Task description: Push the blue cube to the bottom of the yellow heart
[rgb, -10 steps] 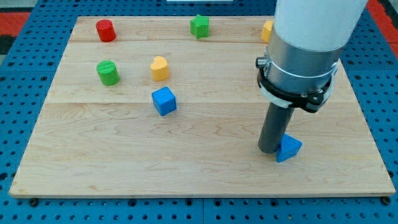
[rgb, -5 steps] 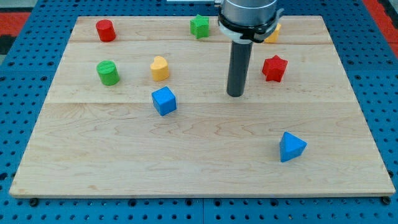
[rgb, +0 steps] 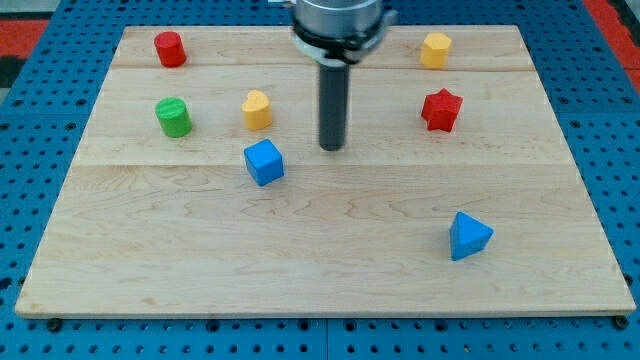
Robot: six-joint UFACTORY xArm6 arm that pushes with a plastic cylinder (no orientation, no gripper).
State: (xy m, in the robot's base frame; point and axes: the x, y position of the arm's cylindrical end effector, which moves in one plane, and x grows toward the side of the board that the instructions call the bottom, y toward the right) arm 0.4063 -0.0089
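The blue cube (rgb: 264, 162) sits on the wooden board (rgb: 320, 250), left of centre. The yellow heart (rgb: 257, 109) lies just above it, slightly to the left, with a small gap between them. My tip (rgb: 332, 147) touches the board to the right of the blue cube, a short way off and not touching it. It is level with the cube's top edge and to the lower right of the yellow heart.
A green cylinder (rgb: 173, 117) lies left of the heart. A red cylinder (rgb: 169, 48) is at the top left. A yellow hexagon (rgb: 435, 49) and a red star (rgb: 441, 110) are at the upper right. A blue triangle (rgb: 467, 236) is at the lower right.
My tip has moved from beside the blue triangle up and left across the board to just right of the blue cube. The arm now hides the green star. The blue triangle has shifted slightly to the right; no other block in view has moved.
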